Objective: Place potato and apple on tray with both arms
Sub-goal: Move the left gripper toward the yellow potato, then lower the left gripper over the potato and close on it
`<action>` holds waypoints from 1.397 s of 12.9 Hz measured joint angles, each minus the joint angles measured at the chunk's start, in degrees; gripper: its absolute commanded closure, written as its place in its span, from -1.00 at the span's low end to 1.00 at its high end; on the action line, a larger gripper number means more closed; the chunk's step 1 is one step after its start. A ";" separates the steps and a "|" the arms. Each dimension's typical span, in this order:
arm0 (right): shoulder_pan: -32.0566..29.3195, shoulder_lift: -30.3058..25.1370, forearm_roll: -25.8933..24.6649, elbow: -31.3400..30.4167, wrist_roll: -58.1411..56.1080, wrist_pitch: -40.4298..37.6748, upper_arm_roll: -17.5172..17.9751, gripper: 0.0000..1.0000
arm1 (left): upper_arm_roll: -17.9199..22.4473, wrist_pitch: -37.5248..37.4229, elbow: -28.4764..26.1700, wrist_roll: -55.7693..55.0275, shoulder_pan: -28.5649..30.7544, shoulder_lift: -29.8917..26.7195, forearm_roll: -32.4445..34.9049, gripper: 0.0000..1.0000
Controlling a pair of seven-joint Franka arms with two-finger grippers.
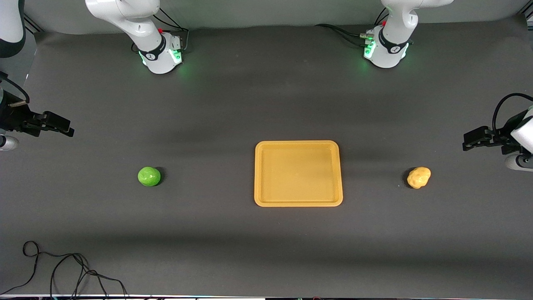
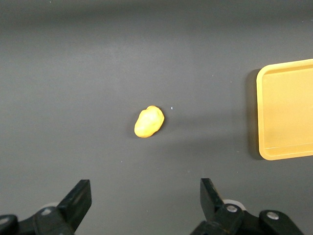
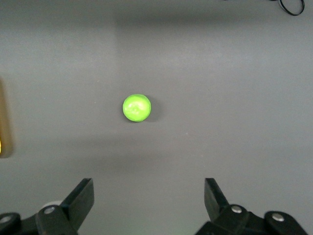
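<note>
You have the tray (image 1: 298, 173) lying flat on the dark table (image 1: 266, 250), about midway between the two ends, and nothing sits on it; its orange-yellow floor is bare from rim to rim.

You will find the apple (image 1: 149, 176) on the table toward the right arm's end, well apart from the tray and at about the same nearness to the front camera as the tray's middle; the potato (image 1: 418, 177) rests on the table toward the left arm's end, also well apart from the tray, roughly level with the apple.

Your right gripper (image 1: 62, 125) hangs in the air over the bare table at the right arm's end, short of the apple; in the right wrist view its two black fingers (image 3: 80, 198) stand spread wide with nothing between them, and the apple (image 3: 136, 107) shows on the table ahead of them, untouched.

Your left gripper (image 1: 472, 140) hangs over the bare table at the left arm's end, short of the potato; in the left wrist view its fingers (image 2: 78, 198) are likewise spread wide and hold nothing, the potato (image 2: 148, 122) lies on the table ahead of them, and one end of the tray (image 2: 261, 117) shows at the picture's edge.

A loose black cable (image 1: 62, 271) curls on the table at the right arm's end, nearer the front camera than the apple.
</note>
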 measured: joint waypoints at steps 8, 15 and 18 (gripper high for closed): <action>0.01 0.00 0.00 0.32 0.00 0.00 0.03 -1.00 | -0.07 0.00 0.00 0.00 -0.26 0.00 0.00 -0.98; 0.06 0.00 0.00 0.32 0.00 -0.07 0.10 -1.00 | -0.14 11.40 -6.81 0.00 -0.96 3.14 0.07 -0.98; 0.18 0.00 0.00 0.28 0.00 -0.08 0.16 -1.00 | -0.15 19.55 -11.58 0.40 -1.05 5.84 0.08 -0.98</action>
